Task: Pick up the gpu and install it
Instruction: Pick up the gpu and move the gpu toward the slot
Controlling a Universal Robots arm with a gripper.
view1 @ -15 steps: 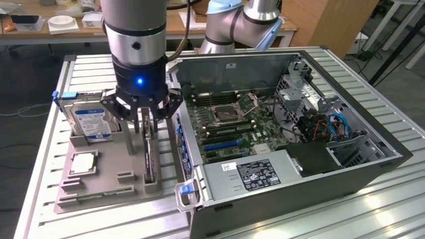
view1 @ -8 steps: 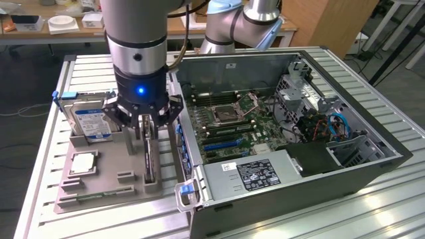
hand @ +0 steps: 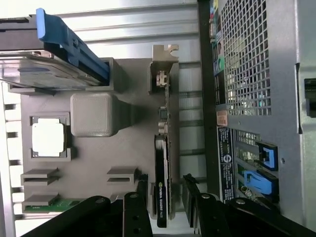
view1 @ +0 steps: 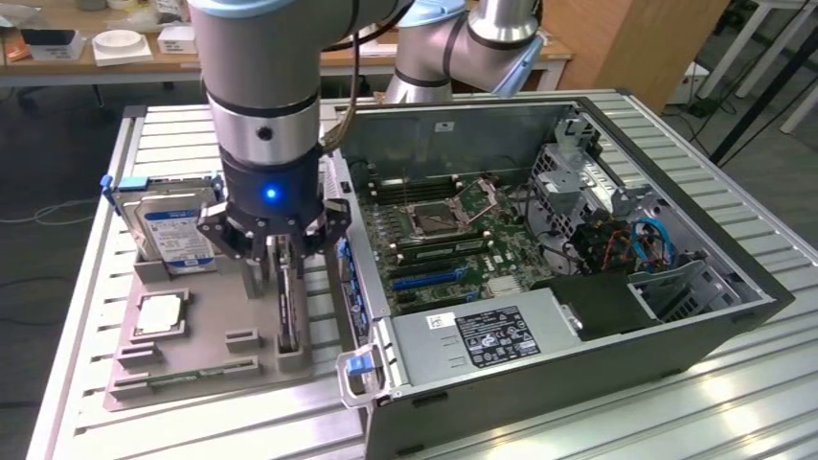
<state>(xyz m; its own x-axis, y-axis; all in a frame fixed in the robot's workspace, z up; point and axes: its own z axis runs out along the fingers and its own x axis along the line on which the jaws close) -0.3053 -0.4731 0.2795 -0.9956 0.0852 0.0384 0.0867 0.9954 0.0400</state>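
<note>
A: Start at the exterior view's left. What sits on the slatted table [view1: 167, 134]?

B: A grey fixture tray [view1: 217, 297]. The hard drive [view1: 172, 230] stands at its far-left end in a blue caddy. The CPU [view1: 159, 314] lies flat in its pocket, with the green memory stick [view1: 192, 376] along the near edge.

A: And the gpu [view1: 286, 311]?

B: It is at the tray's right side, standing on edge in a slot. It's a slim, black, flat card, seen edge-on from here.

A: The gripper [view1: 275, 254]?

B: Directly over the card, with its jaws spread and one finger down either side. Nothing is held.

A: What is further right?

B: The open computer case [view1: 715, 316], lying on its side. Inside it are the motherboard [view1: 442, 240] and the power supply [view1: 492, 335].

A: Does the wrist view add anything?

B: Yes. There is a clear gap between each of the fingers [hand: 142, 185] and the card, so they are apart, not touching. It also shows the card's silver end bracket [hand: 164, 57] and a small green logo with pale lettering on the black edge. The case's rear mesh grille [hand: 247, 59] and blue latches [hand: 256, 180] are just beside the tray.

A: And what does the exterior view have that the wrist view lacks?

B: The case interior.
</note>
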